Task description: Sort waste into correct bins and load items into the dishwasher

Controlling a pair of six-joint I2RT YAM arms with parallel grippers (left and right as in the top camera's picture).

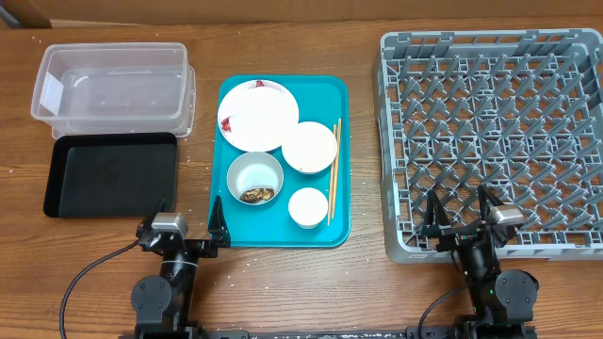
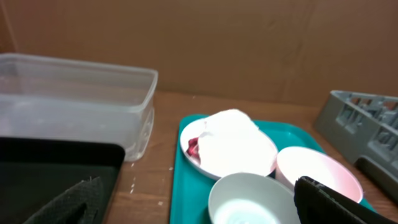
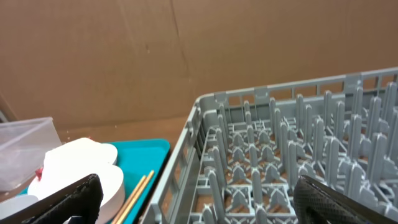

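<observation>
Left hand (image 1: 188,218) gapes empty beside the teal rectangular plastic tray (image 1: 270,229), right hand (image 1: 459,215) likewise before the square grey plastic pegged dish rack (image 1: 490,40), presumably each placed to serve its side.

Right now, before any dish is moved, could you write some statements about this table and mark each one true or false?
1. The dish rack holds no dishes. True.
2. The chopsticks lie in the clear tub. False: they lie on the teal tray, along its right side beside the bowls.
3. One bowl on the teal tray contains brown food scraps. True.
4. The left gripper is shut on the plate. False: it is open and holds nothing, and the right gripper is open and empty too.
</observation>
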